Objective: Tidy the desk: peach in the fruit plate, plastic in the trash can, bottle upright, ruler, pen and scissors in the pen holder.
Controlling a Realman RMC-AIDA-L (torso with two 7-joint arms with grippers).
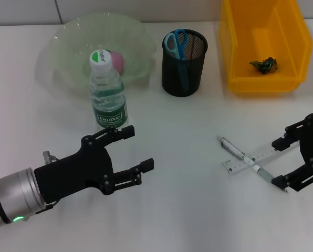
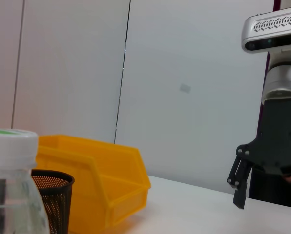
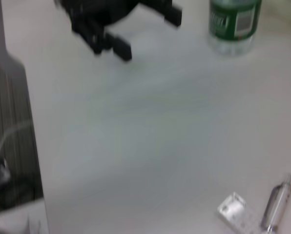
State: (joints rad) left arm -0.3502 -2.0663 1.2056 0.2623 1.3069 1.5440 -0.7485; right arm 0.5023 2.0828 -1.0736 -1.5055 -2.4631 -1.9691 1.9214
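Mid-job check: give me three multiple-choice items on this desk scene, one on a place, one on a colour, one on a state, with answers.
1. Where are the blue-handled scissors?
A. in the black mesh pen holder
B. on the table
C. in the yellow bin

2. What colour is the plastic water bottle's cap?
A. red
B. white with green
C. black

3. How does the bottle stand?
A. lying down
B. upside down
C. upright

Answers: 1 A, handles poke out of the holder. 2 B, head view shows it. 3 C, cap on top, beside the open left gripper.

Clear glossy plastic water bottle (image 1: 108, 94), black metal mesh pen holder (image 1: 184, 62), smooth yellow plastic bin (image 1: 265, 44), translucent glassy fruit plate (image 1: 72, 42), matt white desk (image 1: 188, 210)
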